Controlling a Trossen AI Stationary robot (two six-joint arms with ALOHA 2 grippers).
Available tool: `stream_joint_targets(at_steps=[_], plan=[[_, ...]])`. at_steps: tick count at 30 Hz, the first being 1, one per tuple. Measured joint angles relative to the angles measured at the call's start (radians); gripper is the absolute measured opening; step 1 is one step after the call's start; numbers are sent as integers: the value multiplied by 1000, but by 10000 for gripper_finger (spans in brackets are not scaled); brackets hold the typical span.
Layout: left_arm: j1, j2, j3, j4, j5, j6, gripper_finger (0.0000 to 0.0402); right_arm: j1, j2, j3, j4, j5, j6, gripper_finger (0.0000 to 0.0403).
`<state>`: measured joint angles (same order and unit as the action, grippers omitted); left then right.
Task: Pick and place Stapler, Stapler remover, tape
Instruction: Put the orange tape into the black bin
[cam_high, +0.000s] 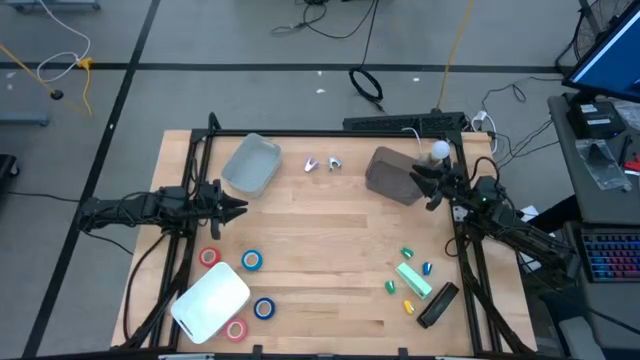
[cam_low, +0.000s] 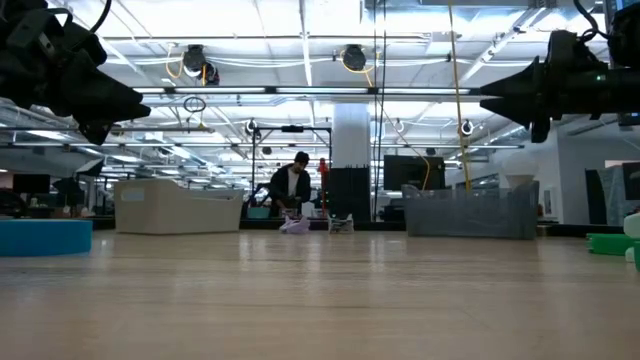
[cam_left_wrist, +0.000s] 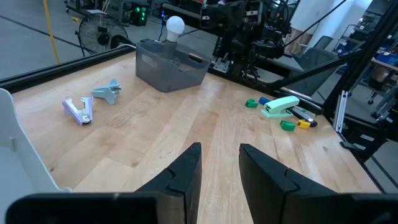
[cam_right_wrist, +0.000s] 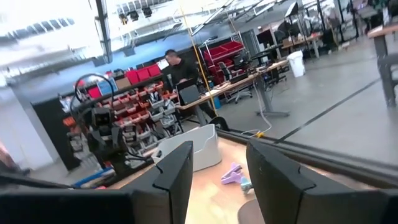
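Tape rolls (cam_high: 251, 260) lie at the near left of the table (cam_high: 320, 215): two red, two blue, spread around a white bin (cam_high: 210, 301). One red roll (cam_high: 209, 257) and the blue one just named sit on the bin's far side; a second blue roll (cam_high: 263, 308) and a second red roll (cam_high: 236, 329) sit at its right side, nearer the table's front edge.

At near right, a black stapler (cam_high: 437, 305) lies beside a mint-green stapler (cam_high: 414, 279), with small green, blue and yellow items scattered around them.

Mid-table, left gripper (cam_high: 238, 208) hangs above the left edge, pointing toward the centre, fingers (cam_left_wrist: 186, 168) parted with bare wood showing between them; it holds nothing. Right gripper (cam_high: 420, 176) hovers at the right side beside a dark grey bin (cam_high: 390, 175), fingers (cam_right_wrist: 177, 168) likewise apart and empty.

Farther back, two staple removers lie side by side near the far edge, a lilac one (cam_high: 311, 165) and a pale blue-grey one (cam_high: 334, 163), between the grey bin and a light blue bin (cam_high: 250, 164). A white bulb-shaped thing (cam_high: 439, 151) sits at the far right.

Beyond the table, a person (cam_low: 291, 185) in dark clothes shows in the low view.
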<state>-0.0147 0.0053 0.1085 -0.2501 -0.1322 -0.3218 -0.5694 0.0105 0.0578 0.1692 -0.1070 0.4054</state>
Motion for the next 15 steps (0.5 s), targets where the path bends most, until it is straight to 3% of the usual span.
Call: stream_joint_targets(at_steps=[6, 15], plan=[[0, 0, 0, 27, 0, -4, 108, 0, 0, 0, 0, 0, 150, 141], [0, 0, 0, 113, 0, -141, 108, 0, 0, 0, 2, -26, 245, 141]])
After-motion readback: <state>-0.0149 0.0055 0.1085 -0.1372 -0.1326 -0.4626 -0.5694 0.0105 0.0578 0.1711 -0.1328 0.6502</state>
